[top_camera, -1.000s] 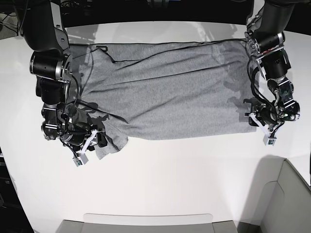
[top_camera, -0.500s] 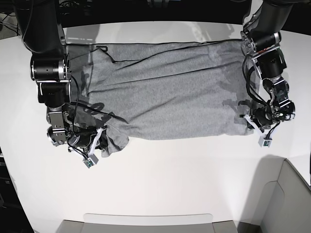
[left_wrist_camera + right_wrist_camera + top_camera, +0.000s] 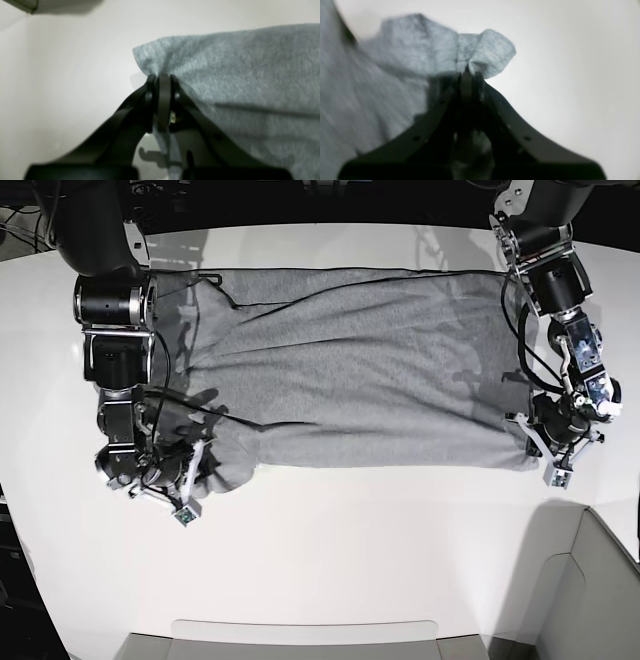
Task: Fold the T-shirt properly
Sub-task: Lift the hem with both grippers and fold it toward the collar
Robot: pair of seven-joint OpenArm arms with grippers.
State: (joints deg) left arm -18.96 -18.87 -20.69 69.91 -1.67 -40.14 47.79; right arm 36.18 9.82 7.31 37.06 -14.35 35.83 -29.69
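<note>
The heather-grey T-shirt [image 3: 350,370] lies spread across the white table [image 3: 330,550], plain side up; no lettering shows. My left gripper [image 3: 530,442] is at the shirt's front right corner, shut on the cloth corner [image 3: 150,57]; in the left wrist view [image 3: 161,80] its jaws pinch the fabric. My right gripper [image 3: 200,465] is at the front left, shut on a bunched sleeve corner [image 3: 485,53]; in the right wrist view [image 3: 467,75] the jaws are closed on that fold.
A grey bin [image 3: 600,590] stands at the front right corner and a grey tray edge [image 3: 305,635] at the front middle. A black cable [image 3: 215,285] lies on the shirt's back left. Both arms [image 3: 115,330] stand at the table's sides.
Both grippers have closed on their shirt corners, and the left has lifted its corner a little. The front hem is straighter and the cloth is stretched wider and flatter than before.
</note>
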